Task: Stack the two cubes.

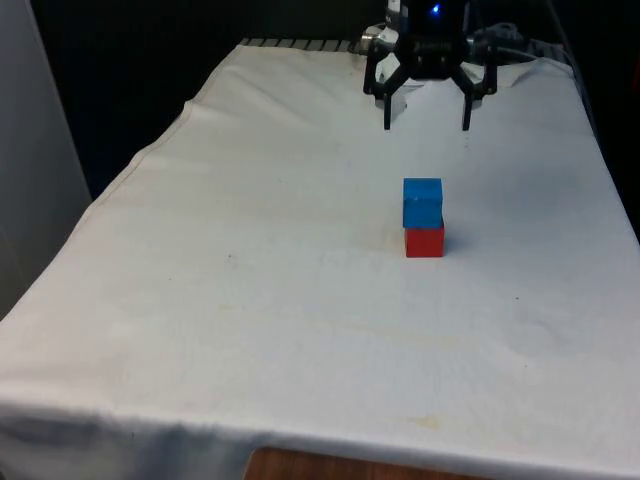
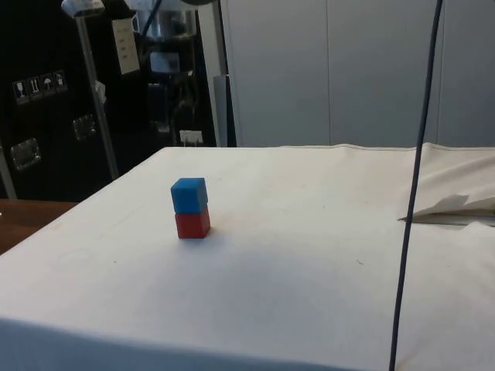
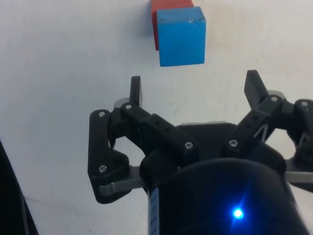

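Observation:
A blue cube (image 1: 422, 202) rests on top of a red cube (image 1: 424, 241) on the white cloth, right of the middle in the front view. The same stack stands in the side view, blue cube (image 2: 189, 195) over red cube (image 2: 192, 224). My gripper (image 1: 427, 124) hangs open above the table, farther back than the stack and well clear of it, with nothing between its fingers. In the wrist view the blue cube (image 3: 181, 35) covers most of the red cube (image 3: 166, 14), beyond the spread fingertips of the gripper (image 3: 194, 88).
The white cloth (image 1: 250, 300) covers most of the table, with folds at the far right corner (image 2: 456, 205). A thin dark cable (image 2: 414, 185) hangs down in the side view. A strip of wooden table edge (image 1: 330, 468) shows at the near side.

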